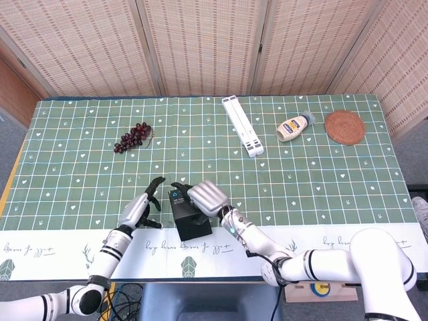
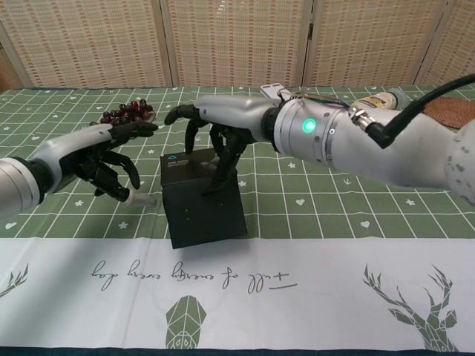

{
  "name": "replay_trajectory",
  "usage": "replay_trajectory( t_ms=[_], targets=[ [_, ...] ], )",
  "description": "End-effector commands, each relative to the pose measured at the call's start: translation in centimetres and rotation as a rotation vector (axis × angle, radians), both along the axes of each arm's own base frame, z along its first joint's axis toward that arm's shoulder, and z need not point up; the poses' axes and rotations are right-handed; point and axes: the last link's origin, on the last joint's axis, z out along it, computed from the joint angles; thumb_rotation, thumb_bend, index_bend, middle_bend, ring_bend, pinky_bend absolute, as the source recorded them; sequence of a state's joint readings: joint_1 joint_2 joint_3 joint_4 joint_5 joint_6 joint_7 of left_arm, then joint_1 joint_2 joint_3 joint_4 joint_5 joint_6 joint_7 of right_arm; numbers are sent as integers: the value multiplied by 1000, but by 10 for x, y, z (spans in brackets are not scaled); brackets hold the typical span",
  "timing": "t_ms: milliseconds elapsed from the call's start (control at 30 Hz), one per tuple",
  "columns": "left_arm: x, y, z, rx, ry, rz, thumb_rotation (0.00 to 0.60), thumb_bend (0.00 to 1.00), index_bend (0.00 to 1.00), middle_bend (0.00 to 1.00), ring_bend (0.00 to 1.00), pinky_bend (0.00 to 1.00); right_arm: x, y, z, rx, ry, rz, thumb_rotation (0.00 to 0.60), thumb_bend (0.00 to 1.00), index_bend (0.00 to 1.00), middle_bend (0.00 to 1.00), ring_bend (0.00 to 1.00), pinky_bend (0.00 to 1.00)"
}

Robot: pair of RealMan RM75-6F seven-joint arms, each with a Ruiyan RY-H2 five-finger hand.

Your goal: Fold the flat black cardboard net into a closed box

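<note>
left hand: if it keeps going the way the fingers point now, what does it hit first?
Probably the black box. The left hand sits apart from its left face, fingers aimed toward the box and the right hand on top. Depth is uncertain.

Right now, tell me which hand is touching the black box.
The right hand: its fingers press down on the top of the black box. The left hand hovers beside it, fingers spread, clear of the cardboard.

A line of cursive script (image 2: pixel 226 278) ran along the white border of the cloth (image 2: pixel 312 297) on the worktop, upside down in the chest view and too loose to read for certain. The black box (image 2: pixel 202 200) carried a small blue-and-white label (image 2: pixel 172 158) on its top (too small to read). The bottle (image 1: pixel 293 126) bore a yellow label with dark lettering, unreadable.
</note>
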State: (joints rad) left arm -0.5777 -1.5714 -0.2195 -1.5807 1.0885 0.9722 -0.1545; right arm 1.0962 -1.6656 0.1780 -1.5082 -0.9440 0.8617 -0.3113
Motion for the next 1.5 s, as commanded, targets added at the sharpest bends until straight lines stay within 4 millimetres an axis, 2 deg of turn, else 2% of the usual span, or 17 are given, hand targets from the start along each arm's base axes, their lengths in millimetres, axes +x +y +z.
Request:
replay_trajectory(
  t_ms=[33, 133, 233, 300, 533, 700, 833, 1067, 1333, 1500],
  targets=[
    [-10, 3, 9, 52, 29, -8, 600, 54, 0, 0, 484, 805, -3, 5, -2, -11, 22, 25, 600, 67, 104, 291, 634, 971],
    [-16, 6, 12, 105, 55, -27, 600, 54, 0, 0, 480, 805, -5, 10, -4, -22, 49, 60, 600, 126, 125, 291, 634, 971],
    [-19, 8, 17, 133, 58, -32, 600, 54, 0, 0, 480, 804, -9, 13, -6, -50, 79, 100, 600, 244, 159, 297, 634, 971],
    [-21, 9, 20, 148, 59, -37, 600, 53, 0, 0, 480, 804, -11, 15, -8, -67, 98, 125, 600, 285, 187, 306, 634, 970],
    [-24, 11, 26, 167, 57, -35, 600, 54, 0, 0, 477, 804, -19, 16, -15, -147, 167, 211, 600, 354, 317, 330, 634, 970],
    [-26, 14, 30, 181, 53, -24, 600, 54, 0, 0, 474, 804, -23, 18, -16, -153, 160, 222, 600, 343, 327, 333, 634, 970],
    [-28, 15, 33, 185, 50, -16, 600, 54, 0, 0, 473, 804, -26, 19, -15, -172, 173, 242, 600, 251, 324, 316, 634, 970],
    [-31, 16, 36, 181, 43, -5, 600, 54, 0, 0, 471, 804, -34, 24, -16, -171, 187, 228, 600, 112, 237, 276, 634, 970],
    [-32, 16, 37, 181, 31, 3, 600, 54, 0, 0, 470, 804, -35, 23, -16, -191, 193, 227, 600, 103, 223, 263, 634, 970],
    [-33, 16, 38, 185, 23, 8, 600, 54, 0, 0, 467, 804, -35, 22, -23, -209, 226, 251, 600, 124, 223, 268, 634, 970]
  ],
)
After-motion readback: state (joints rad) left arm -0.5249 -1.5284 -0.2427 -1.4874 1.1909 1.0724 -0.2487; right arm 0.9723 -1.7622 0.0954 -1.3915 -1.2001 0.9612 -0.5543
